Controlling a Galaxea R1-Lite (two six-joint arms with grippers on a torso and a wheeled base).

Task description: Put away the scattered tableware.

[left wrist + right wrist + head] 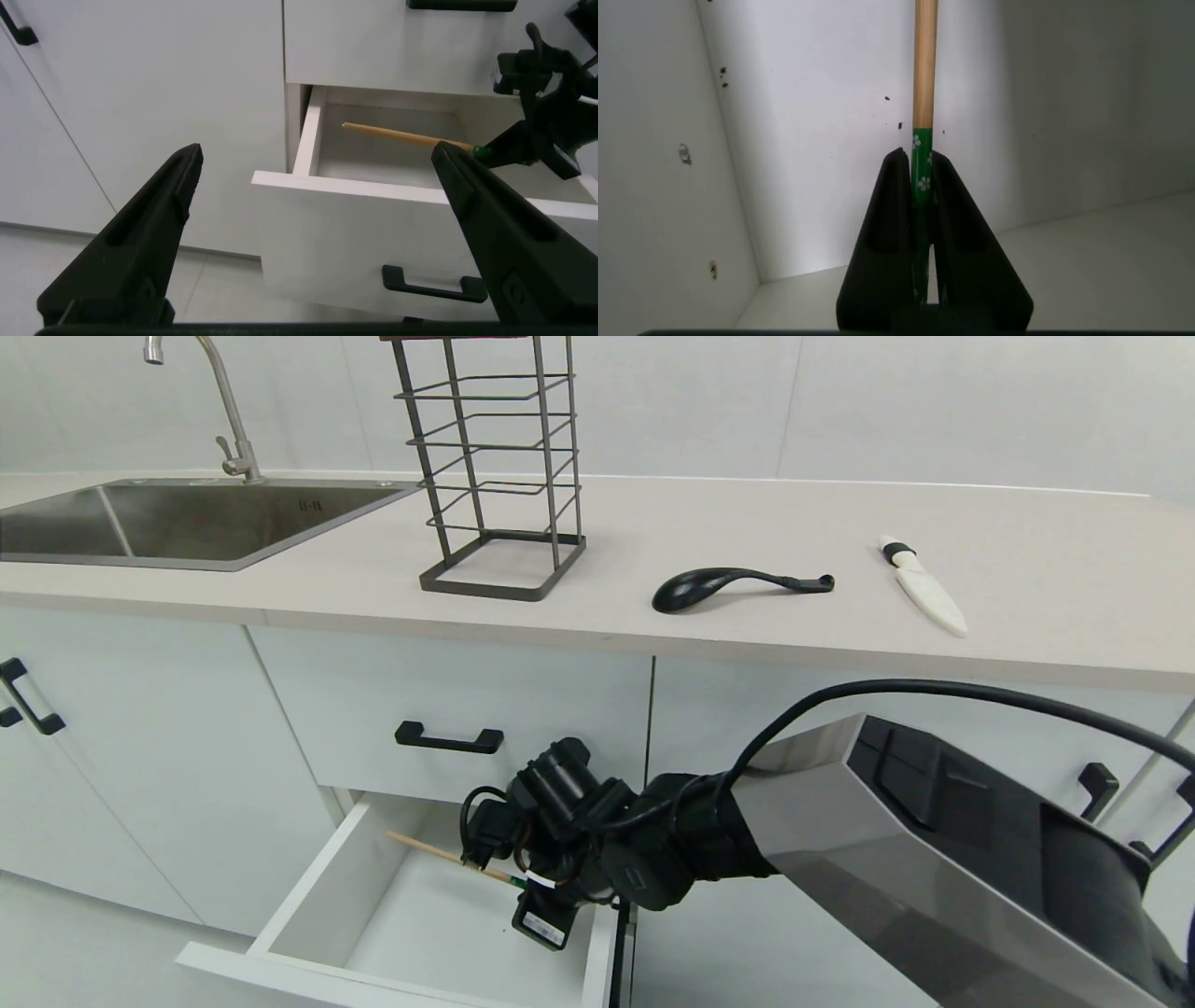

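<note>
My right gripper (509, 875) is inside the open white drawer (308, 896), shut on a wooden chopstick (439, 852) with a green patterned end. The right wrist view has the chopstick (924, 84) pinched between the fingers (896, 215), pointing at the drawer's inner wall. The left wrist view takes in the chopstick (402, 137) and the right gripper (486, 149) over the drawer (346, 187). My left gripper (318, 233) hangs open in front of the drawer, holding nothing. On the countertop (747, 523) lie a black spoon (728, 586) and a white knife (922, 586) with a black band.
A dark wire rack (499, 476) stands on the counter, with a steel sink (187, 518) and faucet (219, 401) at the far left. Cabinet doors and a shut drawer with a black handle (448, 739) surround the open drawer.
</note>
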